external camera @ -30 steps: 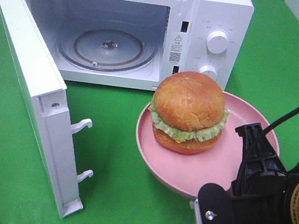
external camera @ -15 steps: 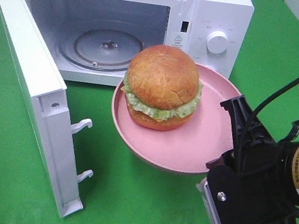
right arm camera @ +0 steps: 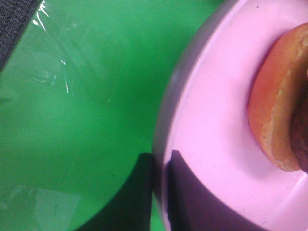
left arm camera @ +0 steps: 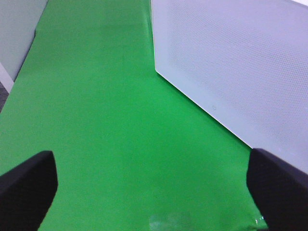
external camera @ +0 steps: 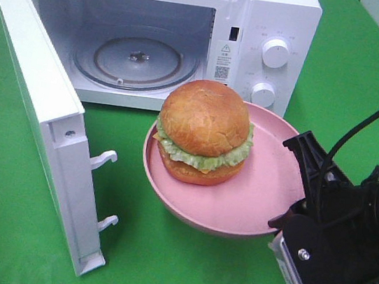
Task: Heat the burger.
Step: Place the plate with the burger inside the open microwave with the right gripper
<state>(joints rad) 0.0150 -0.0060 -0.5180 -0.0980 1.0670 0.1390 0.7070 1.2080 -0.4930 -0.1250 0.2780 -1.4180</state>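
The burger, with golden-brown bun, green lettuce and a strip of cheese, sits on a pink plate held just in front of the open microwave. My right gripper is shut on the plate's near right rim. The right wrist view shows the rim, with the plate and the bun's edge beyond. My left gripper is open and empty over the green cloth, beside the microwave door. It is out of the exterior view.
The microwave door stands swung open to the left, its latch hooks pointing toward the plate. The glass turntable lies bare inside the cavity. Two dials are on the right panel. Green cloth covers the table.
My right gripper carried the plate and burger left, from beside the dials to before the microwave's opening. In the last half second it sank slightly and shifted a little right.
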